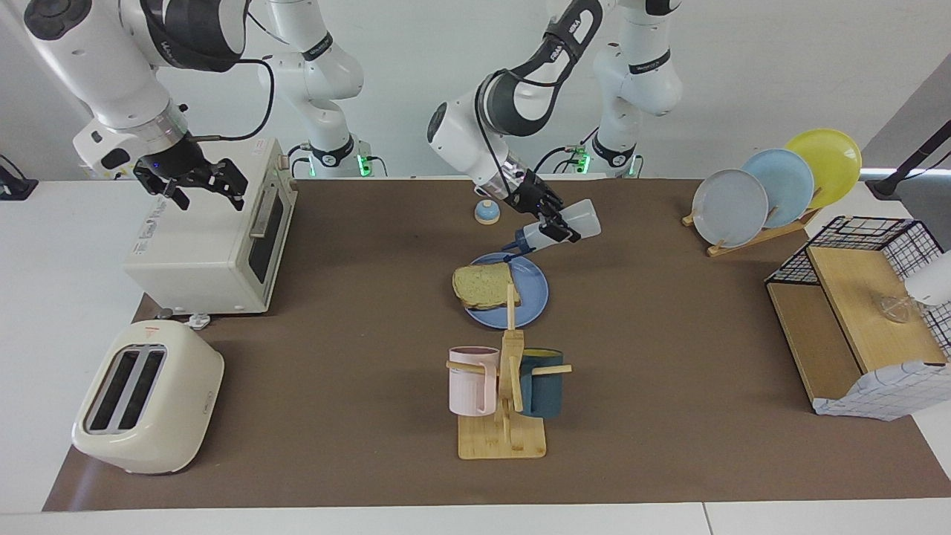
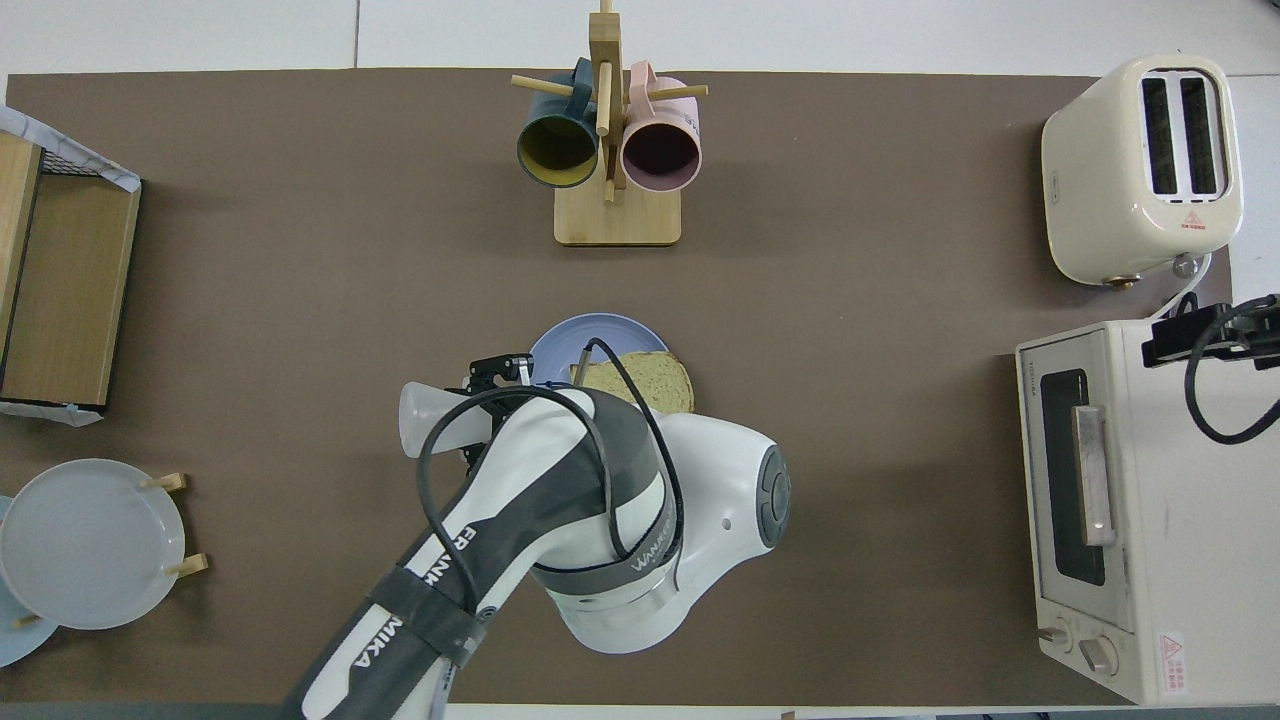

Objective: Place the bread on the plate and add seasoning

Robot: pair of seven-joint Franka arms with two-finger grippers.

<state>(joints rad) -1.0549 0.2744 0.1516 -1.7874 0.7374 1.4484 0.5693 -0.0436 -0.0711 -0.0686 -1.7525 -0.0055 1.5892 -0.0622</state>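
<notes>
- A white desk (image 1: pixel 44 245) under a brown mat (image 1: pixel 356 312) carries everything, with a pale wall where the two arms are mounted; I take the plate (image 1: pixel 529 305) at mid-mat as my landmark throughout.
- Toward the right arm's end from the plate stand the white toaster oven (image 1: pixel 215 238) and, farther from the robots, the cream toaster (image 1: pixel 148 397); the right gripper (image 1: pixel 195 186) waits in the air over the oven's top, its fingers spread apart with nothing between them.
- Farther from the robots than the plate is the wooden mug rack (image 1: pixel 509 386), hung with a pink and a dark blue mug.
- The bread (image 1: pixel 484 286) already lies on the plate, overhanging the rim toward the right arm's end, so the first half looks done (a judgement from how things lie).
- The step in hand is the seasoning (image 1: pixel 557 229): the left gripper (image 1: pixel 548 209) hovers over the plate's robot-side rim, fingers closed around the bottle's middle. The bottle is tipped nearly flat, its dark nozzle angled down toward the plate.
- The nozzle seems to sit over the rim, not the slice; next, I judge, shift it over the bread, tip steeper and squeeze gently.
</notes>
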